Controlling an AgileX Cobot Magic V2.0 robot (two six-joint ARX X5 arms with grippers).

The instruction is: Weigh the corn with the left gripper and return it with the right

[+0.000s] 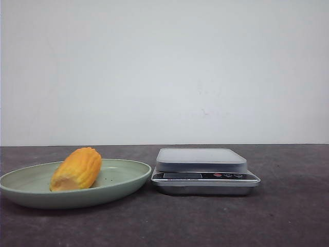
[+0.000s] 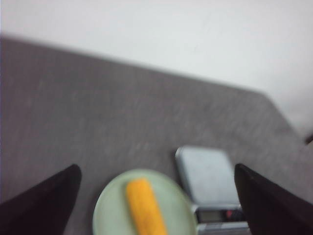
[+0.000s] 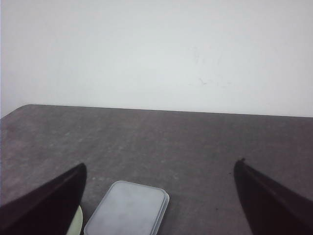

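The corn [image 1: 77, 169], a stubby yellow-orange cob with a pale cut end, lies on a pale green plate [image 1: 123, 177] at the left of the table. It also shows in the left wrist view [image 2: 145, 208], blurred, on the plate [image 2: 110, 210]. A silver kitchen scale [image 1: 204, 170] stands right of the plate, its platform bare; it shows in the left wrist view [image 2: 205, 176] and the right wrist view [image 3: 128, 209]. My left gripper [image 2: 156, 174] is open, high above plate and scale. My right gripper [image 3: 159, 169] is open, high above the scale. Neither arm shows in the front view.
The dark grey table [image 1: 288, 216] runs to a plain white wall [image 1: 164, 67] behind. The plate's edge [image 3: 77, 223] peeks beside the right gripper's finger in the right wrist view. The scale's display and buttons [image 1: 205, 176] face the front.
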